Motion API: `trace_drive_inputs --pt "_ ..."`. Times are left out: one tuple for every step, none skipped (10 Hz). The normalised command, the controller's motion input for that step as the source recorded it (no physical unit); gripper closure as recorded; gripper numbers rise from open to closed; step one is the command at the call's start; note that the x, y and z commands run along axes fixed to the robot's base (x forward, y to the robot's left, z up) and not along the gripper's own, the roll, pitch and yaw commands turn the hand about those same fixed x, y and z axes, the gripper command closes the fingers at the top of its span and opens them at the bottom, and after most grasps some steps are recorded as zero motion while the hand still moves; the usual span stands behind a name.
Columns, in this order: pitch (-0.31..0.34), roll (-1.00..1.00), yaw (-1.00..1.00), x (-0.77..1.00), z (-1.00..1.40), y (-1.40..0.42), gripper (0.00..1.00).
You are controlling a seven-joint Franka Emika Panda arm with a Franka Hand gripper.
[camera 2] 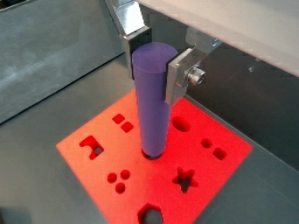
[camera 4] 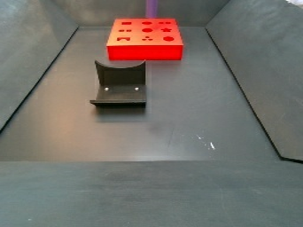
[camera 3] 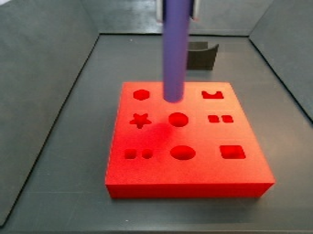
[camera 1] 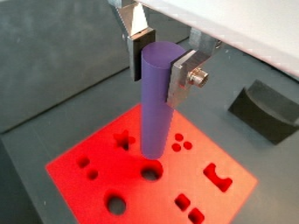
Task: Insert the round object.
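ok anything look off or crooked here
Nothing stands out. The gripper holds the purple peg upright, its lower end in the air above the red block. The block sits flat and looks undamaged. The fixture stands apart on the floor.

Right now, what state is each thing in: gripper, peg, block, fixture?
gripper: shut on the purple peg, above the red block.
purple peg: upright, lower end clear above the block's top face; not inserted.
red block: flat on the floor, holes unfilled.
fixture: standing apart, holding nothing.
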Motion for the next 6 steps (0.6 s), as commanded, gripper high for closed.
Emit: trace_drive_inputs --pt "0.030 0.05 0.00 0.56 -0.25 -0.16 1.00" --pt "0.010 0.00 0.00 0.42 -0.30 -0.09 1.00" --pt "0.009 0.00 0.00 0.04 -0.30 0.00 1.00" --pt "0.021 0.00 0.00 0.00 -0.20 0.00 1.00" --pt "0.013 0.00 0.00 0.00 -0.19 0.00 1.00" --pt "0.004 0.00 0.00 0.00 -0.24 0.00 1.00"
